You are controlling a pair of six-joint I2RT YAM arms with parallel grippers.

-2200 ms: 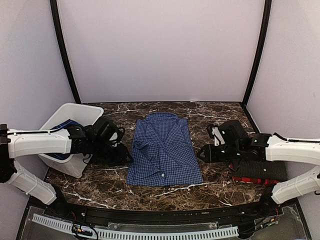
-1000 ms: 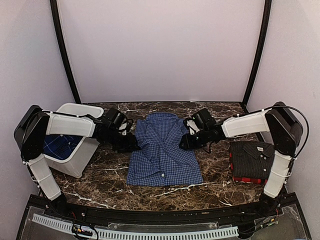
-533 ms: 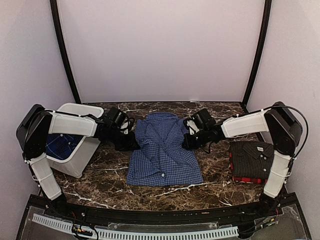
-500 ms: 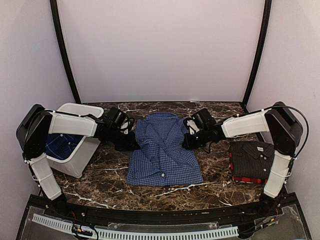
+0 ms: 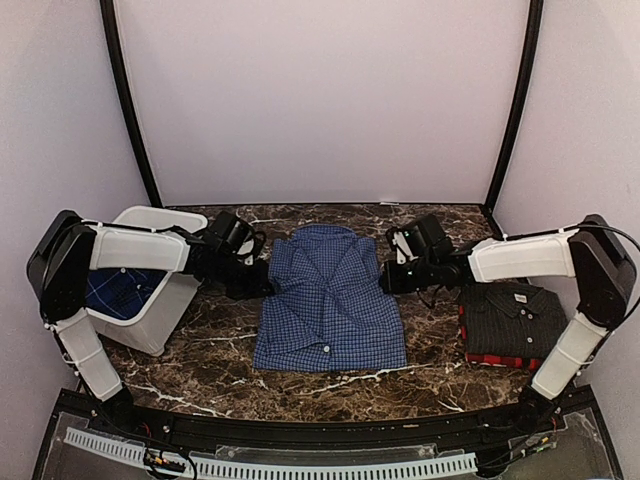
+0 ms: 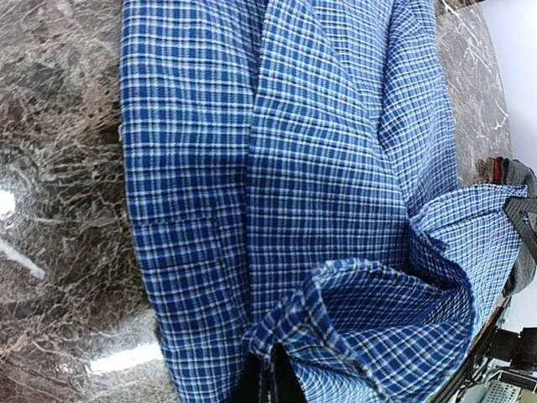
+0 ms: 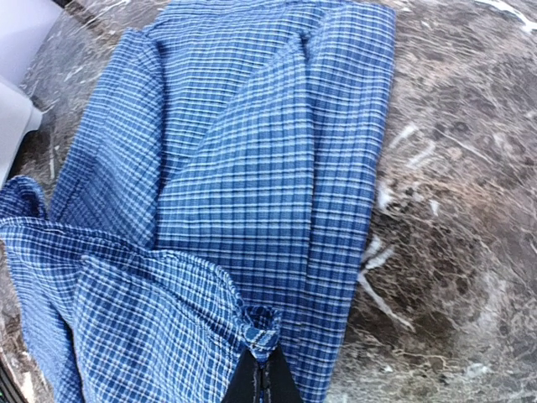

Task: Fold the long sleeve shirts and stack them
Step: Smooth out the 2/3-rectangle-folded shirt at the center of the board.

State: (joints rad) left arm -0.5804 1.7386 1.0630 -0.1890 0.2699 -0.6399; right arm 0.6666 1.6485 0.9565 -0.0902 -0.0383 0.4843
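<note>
The blue-and-white check shirt [image 5: 328, 310] is lying flat in the middle of the marble table [image 5: 200, 370], its long axis running from the near edge toward the back wall, the collar pointing away from the arm bases and the hem facing them. The left gripper [image 5: 264, 287] is reaching in from beside the white bin [image 5: 150, 325] and clenching a small bunch of the shirt's left edge, jaws pressed together on the cloth (the left wrist view is showing the fabric puckering at the fingertips). The right gripper [image 5: 386, 279] is pinching the opposite edge likewise, jaws closed on a little peak of fabric. At the right, the black pinstriped shirt [image 5: 512, 312] is sitting folded on the red-and-black plaid shirt [image 5: 495, 359], its collar pointing to the far side
</note>
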